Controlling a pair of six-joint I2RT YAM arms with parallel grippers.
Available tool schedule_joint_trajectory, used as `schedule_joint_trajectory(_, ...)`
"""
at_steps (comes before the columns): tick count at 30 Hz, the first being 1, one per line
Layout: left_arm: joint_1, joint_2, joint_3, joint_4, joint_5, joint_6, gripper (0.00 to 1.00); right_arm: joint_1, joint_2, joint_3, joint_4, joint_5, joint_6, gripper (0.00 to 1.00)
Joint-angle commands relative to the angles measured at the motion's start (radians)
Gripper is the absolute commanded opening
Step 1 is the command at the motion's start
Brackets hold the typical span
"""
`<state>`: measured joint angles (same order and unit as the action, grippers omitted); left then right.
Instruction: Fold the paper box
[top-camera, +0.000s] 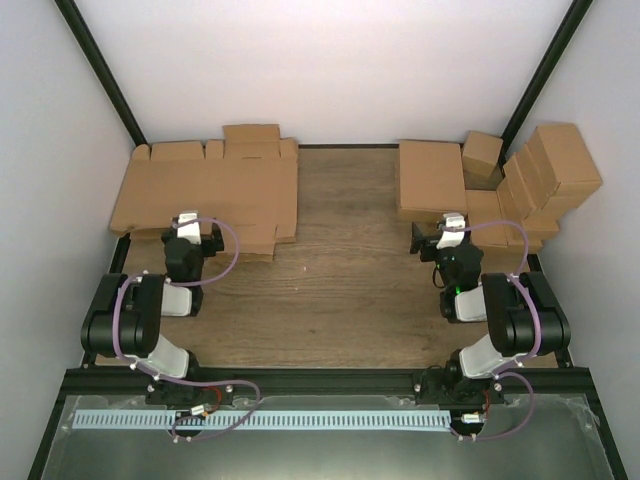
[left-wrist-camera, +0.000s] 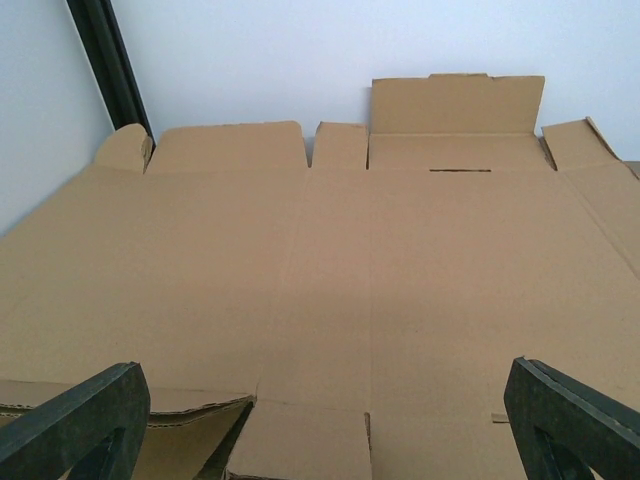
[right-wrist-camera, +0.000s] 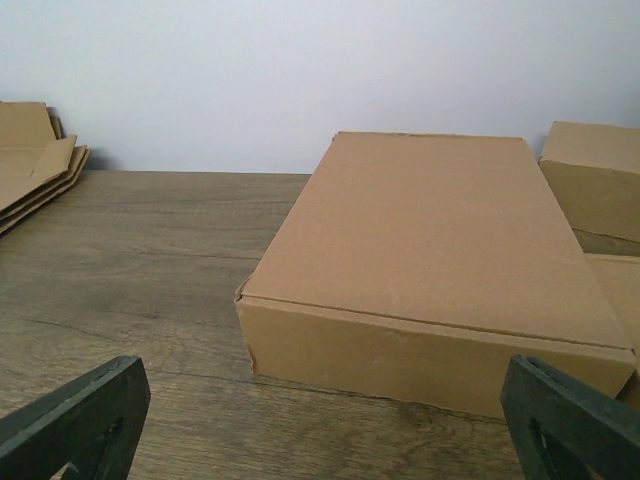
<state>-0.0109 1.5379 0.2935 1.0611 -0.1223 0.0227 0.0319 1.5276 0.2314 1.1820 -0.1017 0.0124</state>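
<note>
The paper box (top-camera: 430, 178) lies at the back right of the wooden table as a closed, shallow brown cardboard box with its lid down. In the right wrist view the paper box (right-wrist-camera: 440, 230) fills the middle, its front wall facing me. My right gripper (top-camera: 440, 230) is just in front of it, a short gap away; my right gripper (right-wrist-camera: 322, 375) is open and holds nothing. My left gripper (top-camera: 192, 224) hovers over the near edge of the flat cardboard pile; my left gripper (left-wrist-camera: 322, 385) is open and empty as well.
A pile of flat cardboard blanks (top-camera: 210, 190) covers the back left corner, and the blanks (left-wrist-camera: 330, 260) fill the left wrist view. Several smaller closed boxes (top-camera: 540, 175) cluster at the back right beside the paper box. White walls and black frame posts (top-camera: 100, 70) enclose the table.
</note>
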Motion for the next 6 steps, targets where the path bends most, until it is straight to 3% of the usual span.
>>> schedule_joint_trajectory(1, 0.002, 0.007, 0.0, 0.059, 0.022, 0.0, 1.0, -0.011, 0.006, 0.026, 0.022, 0.002, -0.005, 1.0)
schedule_joint_trajectory(6, 0.002, 0.005, 0.002, 0.053, 0.024, 0.0, 1.0, -0.012, 0.005, 0.027, 0.021, 0.001, -0.005, 1.0)
